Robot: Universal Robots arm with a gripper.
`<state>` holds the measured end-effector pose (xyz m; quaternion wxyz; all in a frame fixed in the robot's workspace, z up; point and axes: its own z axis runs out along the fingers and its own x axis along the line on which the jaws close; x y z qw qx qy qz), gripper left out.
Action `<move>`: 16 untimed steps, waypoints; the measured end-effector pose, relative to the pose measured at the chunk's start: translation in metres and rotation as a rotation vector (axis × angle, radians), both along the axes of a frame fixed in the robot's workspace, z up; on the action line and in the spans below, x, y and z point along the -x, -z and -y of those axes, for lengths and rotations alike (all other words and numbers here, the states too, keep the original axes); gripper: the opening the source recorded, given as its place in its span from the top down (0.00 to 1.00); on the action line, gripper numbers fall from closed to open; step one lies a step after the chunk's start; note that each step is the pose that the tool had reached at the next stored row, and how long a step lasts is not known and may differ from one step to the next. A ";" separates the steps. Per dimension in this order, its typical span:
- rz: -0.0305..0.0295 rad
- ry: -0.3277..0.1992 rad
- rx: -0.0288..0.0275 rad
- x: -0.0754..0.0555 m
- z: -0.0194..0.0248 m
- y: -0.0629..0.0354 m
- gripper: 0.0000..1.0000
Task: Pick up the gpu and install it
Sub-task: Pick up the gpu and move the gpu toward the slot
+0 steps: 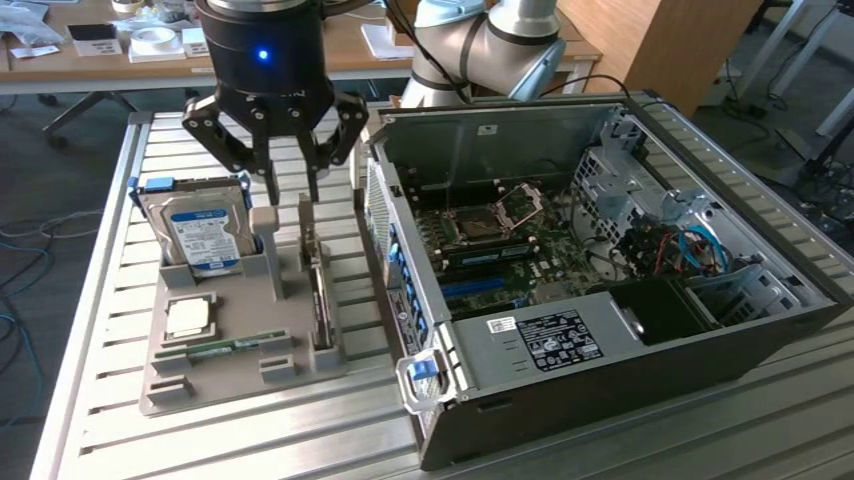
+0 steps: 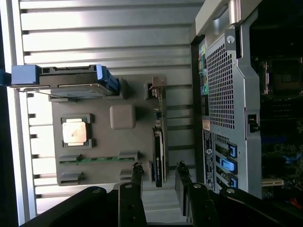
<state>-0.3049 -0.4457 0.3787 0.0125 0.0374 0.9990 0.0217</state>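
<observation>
On a slatted metal table [image 1: 94, 400] lies a grey tray [image 1: 227, 385] [image 2: 102, 142]. At its far end on the exterior view's left, a hard drive [image 1: 203, 232] [image 2: 71, 84] with a blue-and-white label stands upright in a slot. Nearer the front are a square silver chip [image 1: 190, 318] [image 2: 75, 131] in its pocket and then a slim green memory stick [image 1: 222, 348] [image 2: 97, 159] standing on its long edge across the tray.

The gripper [image 1: 291, 186] [image 2: 159, 174] hangs above the gpu on the tray, pointing straight down. Its black fingers [image 2: 137, 176] are spread apart and hold nothing.

The gpu [image 1: 318, 298] [image 2: 158, 152] is in the tray's slot on the exterior view's right, just beside the computer. It stands on one long edge, so it appears as a thin dark strip. Its long axis runs from the back of the tray toward the front, parallel to the side of the computer. In the wrist view its top edge lines up with the gap between the spread fingers, which are above it and not touching. A pale metal piece sits at its far end. Which way its fan side faces cannot be told.

On the exterior view's right lies the computer case [image 1: 747, 330] [image 2: 226, 94], open on top, with the circuit board [image 1: 501, 240] showing inside.
</observation>
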 end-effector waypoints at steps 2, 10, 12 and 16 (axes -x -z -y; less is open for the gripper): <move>0.0000 0.000 0.0000 0.000 0.0000 0.0010 0.58; 0.0000 0.000 0.0000 0.000 0.0000 0.0064 0.58; 0.0000 0.000 0.0000 0.000 0.0000 0.0084 0.58; -0.0001 0.000 0.0002 0.000 0.0000 0.0098 0.58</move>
